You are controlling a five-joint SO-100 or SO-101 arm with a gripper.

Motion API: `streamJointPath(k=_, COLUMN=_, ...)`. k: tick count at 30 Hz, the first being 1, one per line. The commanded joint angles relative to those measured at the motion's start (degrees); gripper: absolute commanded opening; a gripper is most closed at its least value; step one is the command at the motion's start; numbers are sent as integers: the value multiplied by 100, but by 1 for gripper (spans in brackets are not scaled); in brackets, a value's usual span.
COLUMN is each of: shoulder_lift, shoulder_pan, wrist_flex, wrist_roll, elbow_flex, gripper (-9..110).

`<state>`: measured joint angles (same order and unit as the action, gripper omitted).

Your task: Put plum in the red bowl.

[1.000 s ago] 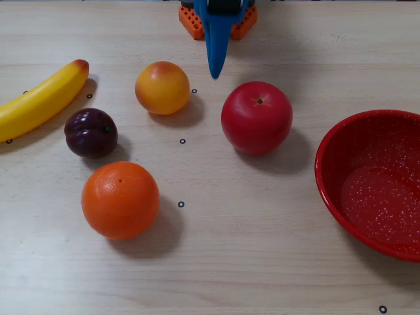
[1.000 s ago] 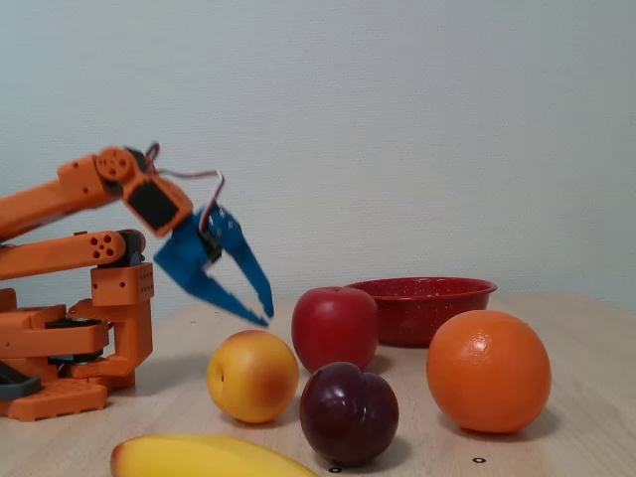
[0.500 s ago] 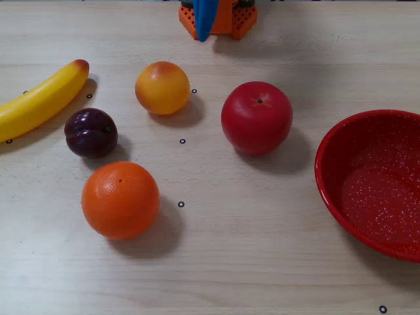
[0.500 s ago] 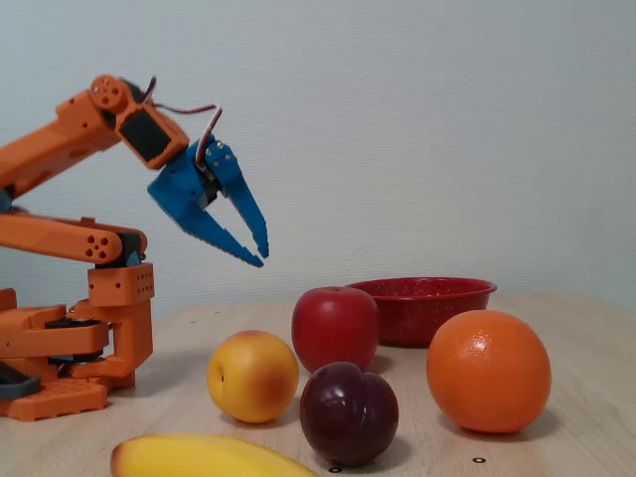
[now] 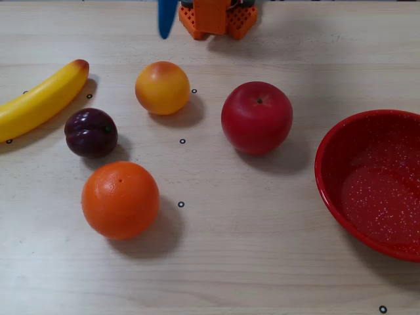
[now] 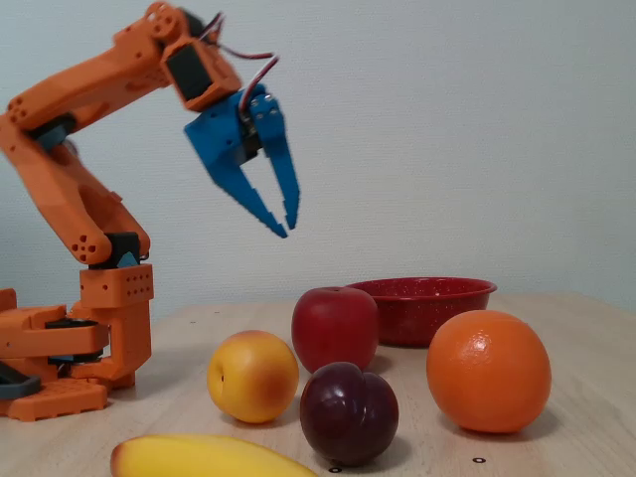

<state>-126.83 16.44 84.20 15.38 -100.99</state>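
Note:
The plum (image 5: 90, 132) is small, glossy and dark purple. It lies on the wooden table at the left of the overhead view, and at the front centre of the fixed view (image 6: 349, 412). The red bowl (image 5: 325, 170) with white speckles stands at the right edge; in the fixed view its rim (image 6: 422, 288) shows behind the fruit. My blue gripper (image 6: 286, 229) hangs high in the air near the arm's base, tips together, holding nothing, far from the plum. In the overhead view only a blue finger (image 5: 167, 16) shows at the top edge.
A banana (image 5: 39, 98) lies left of the plum, an orange (image 5: 120, 199) just in front of it, and a yellow-orange peach (image 5: 162, 87) behind it. A red apple (image 5: 256, 118) sits between the plum and the bowl. The orange arm base (image 5: 216, 16) is at the top.

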Motion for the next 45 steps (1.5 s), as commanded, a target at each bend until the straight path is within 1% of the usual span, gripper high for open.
streamJointPath(k=1, shoulder_lift=343, shoulder_pan=255, wrist_flex=123, wrist_roll=114, elbow_flex=905, gripper=0)
streamJointPath(k=8, shoulder_lift=1740, shoulder_pan=633, wrist_flex=378, wrist_roll=167, elbow_flex=2074, gripper=0)
streamJointPath(k=16, shoulder_lift=2962, shoulder_pan=1002, wrist_flex=747, wrist_roll=202, elbow_flex=3155, gripper=0)
streamJointPath(k=24, shoulder_lift=4122, shoulder_pan=1547, wrist_flex=1063, wrist_roll=545, elbow_flex=4210, gripper=0)
streamJointPath(k=33, shoulder_lift=5036, shoulder_pan=1969, wrist_flex=1406, wrist_roll=1002, elbow_flex=5036, gripper=0)
streamJointPath(k=40, shoulder_lift=5353, shoulder_pan=2171, wrist_flex=1784, wrist_roll=1661, elbow_flex=5159, gripper=19)
streamJointPath(k=45, shoulder_lift=5520, shoulder_pan=2320, wrist_flex=1828, wrist_roll=2162, elbow_flex=5159, gripper=28)
